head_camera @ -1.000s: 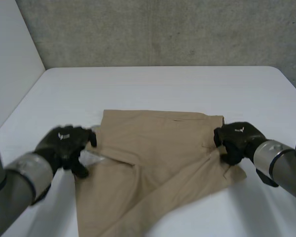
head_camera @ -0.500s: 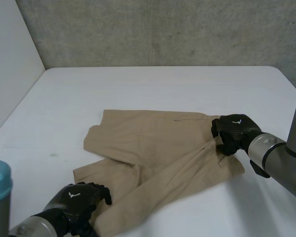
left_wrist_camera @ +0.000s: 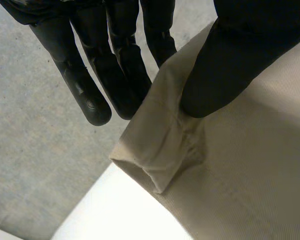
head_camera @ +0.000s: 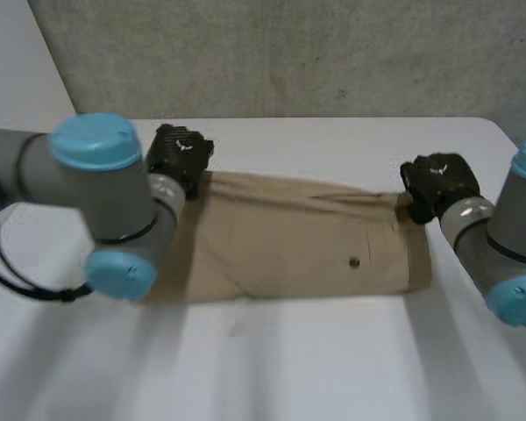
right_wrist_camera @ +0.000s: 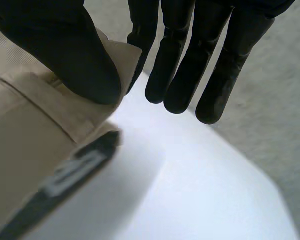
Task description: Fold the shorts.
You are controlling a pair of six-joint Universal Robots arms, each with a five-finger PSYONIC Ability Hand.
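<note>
The shorts (head_camera: 298,241) are held up over the middle of the table (head_camera: 316,368), with the left hand (head_camera: 180,153) at their far left corner and the right hand (head_camera: 438,180) at their far right (thumbs on top).

1 shorts (head_camera: 289,241) — 1 table (head_camera: 333,368) — 2 hands: left hand (head_camera: 181,154), right hand (head_camera: 438,181).

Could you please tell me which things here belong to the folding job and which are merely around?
Part of the job: tan shorts; left hand, pinching one far corner; right hand, pinching the other.
Just surroundings: white table; concrete wall.
</note>
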